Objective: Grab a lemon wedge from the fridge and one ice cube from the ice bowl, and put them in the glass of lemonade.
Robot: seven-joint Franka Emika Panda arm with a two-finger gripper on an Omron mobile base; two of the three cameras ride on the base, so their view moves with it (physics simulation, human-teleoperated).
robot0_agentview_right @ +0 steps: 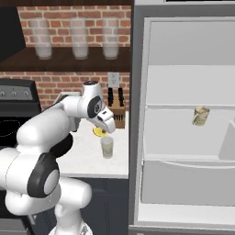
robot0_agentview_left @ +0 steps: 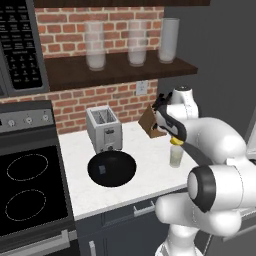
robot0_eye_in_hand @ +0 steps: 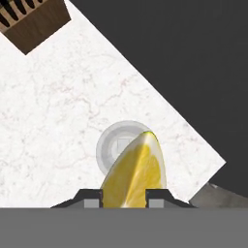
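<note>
One lemon wedge point(robot0_eye_in_hand: 134, 174) is clamped between the two fingertips point(robot0_eye_in_hand: 92, 198) of the tool point(robot0_eye_in_hand: 124, 199), which is held above the glass of lemonade point(robot0_eye_in_hand: 125, 147); in the hand view the rim of the glass is seen directly beyond the tip of the wedge, so the drop appears nearly lined up. The glass stands on the white surface point(robot0_agentview_left: 150, 165), near the front edge and just in front of the knife block point(robot0_agentview_left: 151, 122), with the fridge point(robot0_agentview_right: 183, 114) open to its side. The wedge is judged light, soft and wet, so a firm squeeze could crush it or let it slide; the grip is taken across its flat cut faces, which seems the sound place. The ice cube point(robot0_agentview_left: 102, 170) is seen lying in the ice bowl point(robot0_agentview_left: 112, 168), beside the toaster point(robot0_agentview_left: 104, 129). It is judged tiny, hard and very slippery, so it would best be taken squarely on two opposite faces, with the fingertips brought low into the bowl.
</note>
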